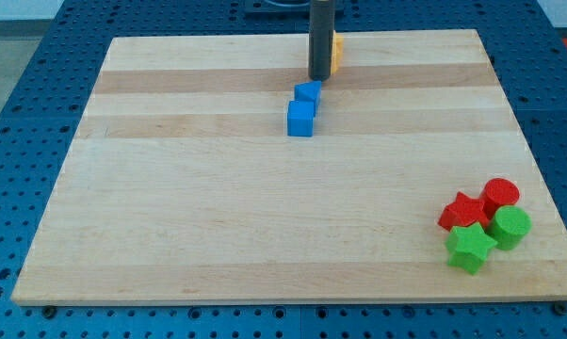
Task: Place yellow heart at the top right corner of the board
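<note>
As we closed on the top edge of the board [170, 235], the scene read this way, from the view's left to its right:

Blue blocks: two, counted. A blue cube [300, 119] sat near the top centre, and a second blue block [308, 92], its shape unclear, touched it just above.

Our tip [317, 77]: it stood just above that upper blue block and at the left side of the yellow piece, touching it or nearly so. We could not tell which.

Jaws: none to report. Our arm ended in a plain rod, so nothing was open, narrow or holding.

Yellow heart [336, 52]: one, counted. It lay at the top edge, near the middle, mostly hidden behind the rod; only a sliver showed, so its heart shape could not be confirmed.

The push, as we judged it: the piece was well apart from the top right corner. A steady shove toward the view's right, kept low on its left flank and parallel to the top edge, looked best. An off-centre contact risked spinning it off the board.

Red blocks: two, a red star-like block [463, 211] and a red cylinder [500, 195].

Green blocks: two, a green star [470, 248] and a green cylinder [510, 227], clustered with the reds at bottom right.
</note>
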Controlling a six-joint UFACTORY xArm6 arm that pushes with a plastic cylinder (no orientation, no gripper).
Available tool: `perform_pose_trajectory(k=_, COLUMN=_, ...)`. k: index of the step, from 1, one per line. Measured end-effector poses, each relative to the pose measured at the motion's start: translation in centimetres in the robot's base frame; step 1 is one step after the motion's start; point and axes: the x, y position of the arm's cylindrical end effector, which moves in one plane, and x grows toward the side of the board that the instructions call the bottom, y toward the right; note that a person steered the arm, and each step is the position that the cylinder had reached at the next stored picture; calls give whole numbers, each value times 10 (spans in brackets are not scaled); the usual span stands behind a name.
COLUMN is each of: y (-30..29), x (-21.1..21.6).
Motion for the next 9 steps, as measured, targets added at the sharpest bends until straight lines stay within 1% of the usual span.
perform_pose_trajectory(k=2, y=-1, x=-26)
perform_pose_trajectory(k=3, y=-5, x=-8)
perform_pose_trajectory(k=4, y=-54, x=0)
perform_pose_trajectory(k=5, y=-103, x=-38)
perform_pose_trajectory(k=6, y=-103, x=-91)
perform_pose_trajectory(k=7, y=-72, x=-93)
perform_pose_trajectory(k=9, y=23, x=-94)
